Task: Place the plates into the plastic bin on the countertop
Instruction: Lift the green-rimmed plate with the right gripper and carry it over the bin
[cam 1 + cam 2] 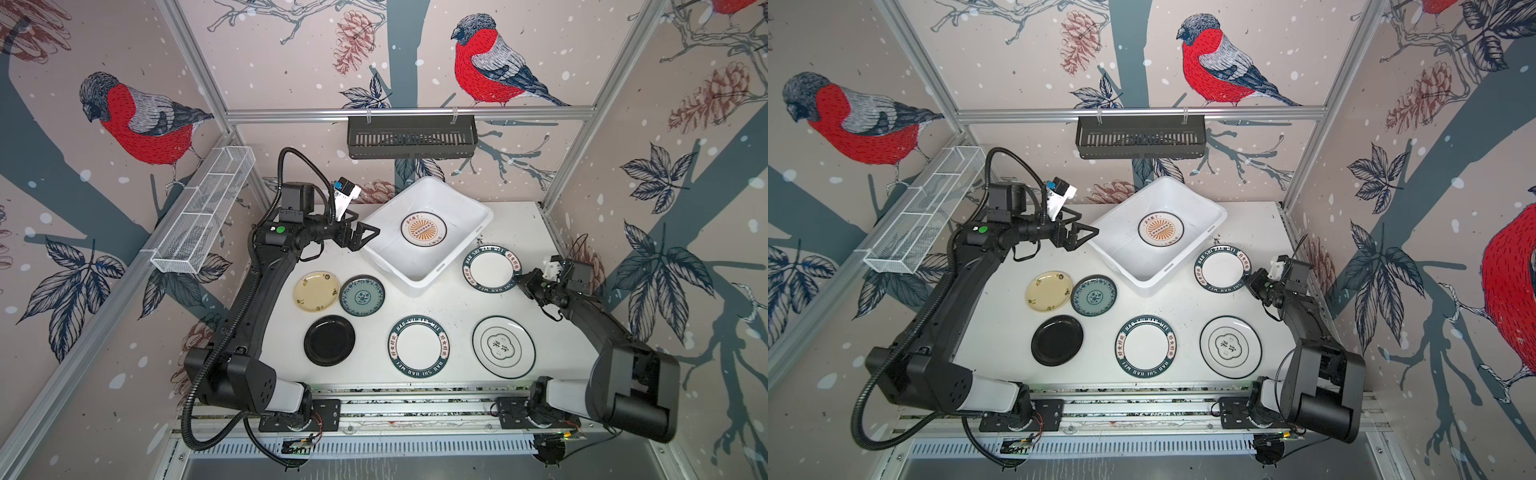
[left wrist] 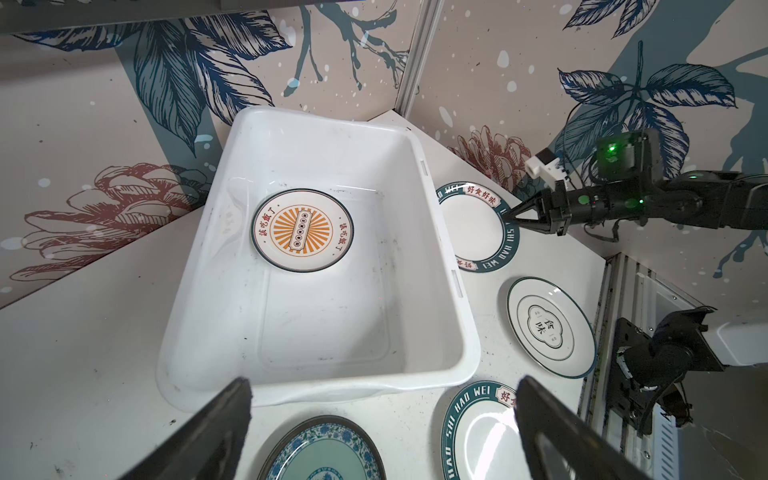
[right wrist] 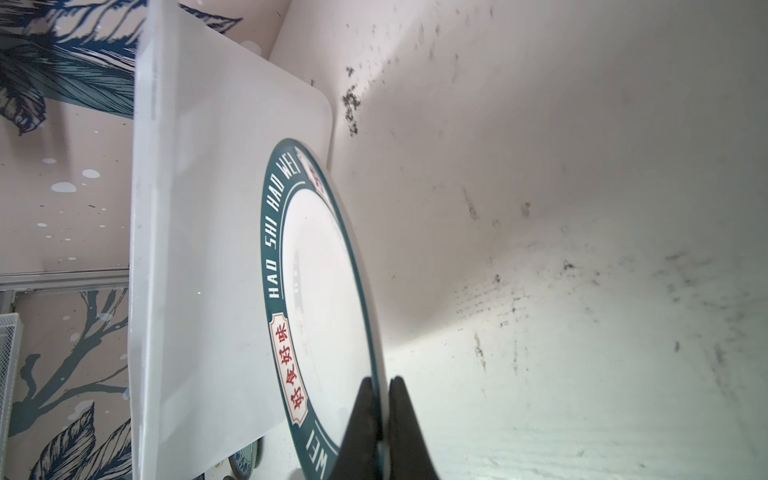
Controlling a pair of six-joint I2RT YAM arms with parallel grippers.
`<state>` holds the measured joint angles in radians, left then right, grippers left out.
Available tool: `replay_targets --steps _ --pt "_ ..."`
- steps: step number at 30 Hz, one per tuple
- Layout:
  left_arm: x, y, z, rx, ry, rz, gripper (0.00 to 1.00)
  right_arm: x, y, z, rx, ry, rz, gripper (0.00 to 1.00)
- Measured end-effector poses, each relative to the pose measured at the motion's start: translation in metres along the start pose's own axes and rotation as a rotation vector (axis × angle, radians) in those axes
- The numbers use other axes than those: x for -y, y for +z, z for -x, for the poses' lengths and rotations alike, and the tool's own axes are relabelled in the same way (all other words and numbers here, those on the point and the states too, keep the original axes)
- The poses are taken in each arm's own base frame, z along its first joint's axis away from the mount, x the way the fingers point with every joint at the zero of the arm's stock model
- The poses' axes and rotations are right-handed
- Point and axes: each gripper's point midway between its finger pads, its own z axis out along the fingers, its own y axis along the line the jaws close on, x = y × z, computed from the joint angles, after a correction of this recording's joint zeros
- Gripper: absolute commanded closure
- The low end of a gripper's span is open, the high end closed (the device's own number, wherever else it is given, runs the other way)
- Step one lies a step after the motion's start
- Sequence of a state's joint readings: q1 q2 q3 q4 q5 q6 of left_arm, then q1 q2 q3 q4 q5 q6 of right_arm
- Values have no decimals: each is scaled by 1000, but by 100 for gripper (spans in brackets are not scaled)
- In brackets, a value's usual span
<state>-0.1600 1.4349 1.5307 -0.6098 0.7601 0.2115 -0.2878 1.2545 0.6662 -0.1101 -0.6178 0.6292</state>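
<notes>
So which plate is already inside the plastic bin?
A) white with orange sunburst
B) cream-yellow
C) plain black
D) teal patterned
A: the sunburst plate lies flat on the floor of the plastic bin; the black plate, teal plate and cream plate lie on the countertop.
</notes>
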Motion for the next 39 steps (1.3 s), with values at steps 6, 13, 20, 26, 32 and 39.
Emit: replay_targets --steps 6,13,20,26,32,39 --pt "-2 1 1 1 -5 5 2 -25 -25 15 52 -33 8 100" --pt "-2 1 2 2 -17 5 2 -60 -53 33 107 -76 41 99" --pt "-3 1 4 6 -13 6 2 -107 -65 52 130 -145 106 99" --pt "-3 0 7 11 1 14 2 -157 -36 52 54 -212 153 99" --pt "-4 -2 7 12 5 26 2 -190 8 54 -11 -249 161 99" --pt "-4 -2 7 12 4 26 2 -197 63 58 -60 -234 143 99"
